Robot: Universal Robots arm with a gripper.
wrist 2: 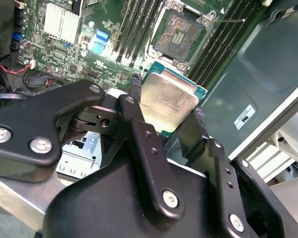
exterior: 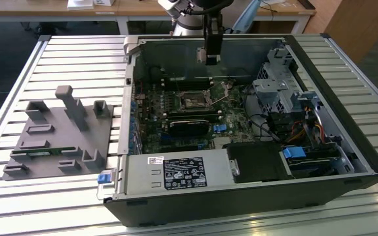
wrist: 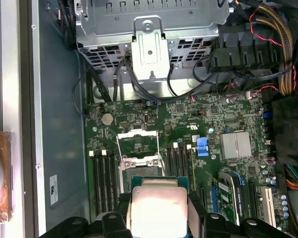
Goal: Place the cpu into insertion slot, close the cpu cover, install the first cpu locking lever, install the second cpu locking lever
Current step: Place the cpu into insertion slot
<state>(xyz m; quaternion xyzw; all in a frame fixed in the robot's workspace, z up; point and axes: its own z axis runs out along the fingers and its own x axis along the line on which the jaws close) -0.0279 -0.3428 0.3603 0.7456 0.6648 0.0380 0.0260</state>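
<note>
In both wrist views my gripper (wrist 2: 165, 115) (wrist: 159, 210) is shut on the cpu (wrist 2: 171, 99) (wrist: 158, 206), a flat square chip with a grey-silver top and green edge, gripped on two opposite sides. The exterior view has the gripper (exterior: 210, 58) hanging inside the open computer case, above the far end of the green board. The insertion slot (wrist 2: 179, 34) (exterior: 192, 102) lies uncovered below it, dark centre showing, some way from the chip. In the first wrist view the chip hides part of the insertion slot (wrist: 140, 166). Beyond the slot, the cpu cover (wrist: 137, 139) is flipped open.
Long black memory slots (wrist 2: 134, 27) flank the socket. A metal drive cage (wrist: 149, 29) and cable bundles (wrist: 268, 34) crowd one side of the case. The power supply (exterior: 175, 173) fills the near end. A grey parts fixture (exterior: 57, 137) lies at the exterior view's left.
</note>
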